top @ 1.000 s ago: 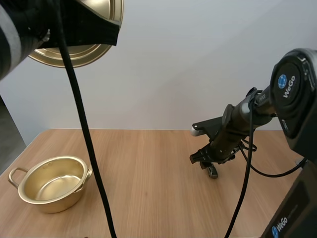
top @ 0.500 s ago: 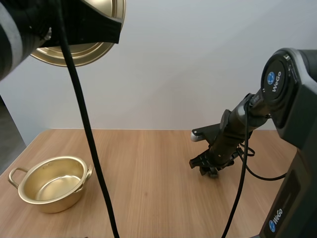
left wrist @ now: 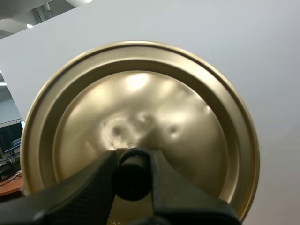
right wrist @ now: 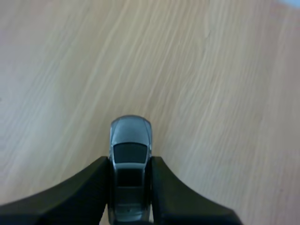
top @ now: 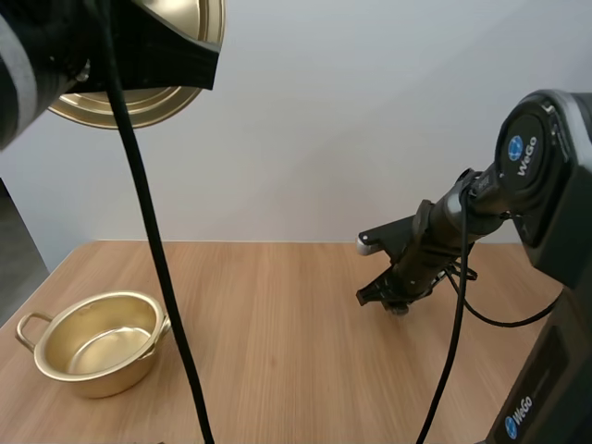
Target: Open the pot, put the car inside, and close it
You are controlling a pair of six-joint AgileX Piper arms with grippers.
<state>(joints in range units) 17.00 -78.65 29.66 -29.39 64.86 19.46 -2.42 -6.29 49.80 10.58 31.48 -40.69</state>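
right claw (right wrist: 130, 164) gripping car (right wrist: 130, 133), lid (left wrist: 183, 117) high above pot (top: 97, 368)

Round golden metal lid (left wrist: 187, 112): is facing the camera with its knob side, its stepped rim showing around most of the edge.
Lid surface: is reflecting light in soft patches; shallow dents are showing near the centre.
Small black cylindrical knob (left wrist: 132, 177): is sitting between the two fingers.
Left gripper (left wrist: 133, 164): is pinching the knob.
Fingers (left wrist: 91, 183): are pressing the knob from either side, covering the rim nearest the camera.
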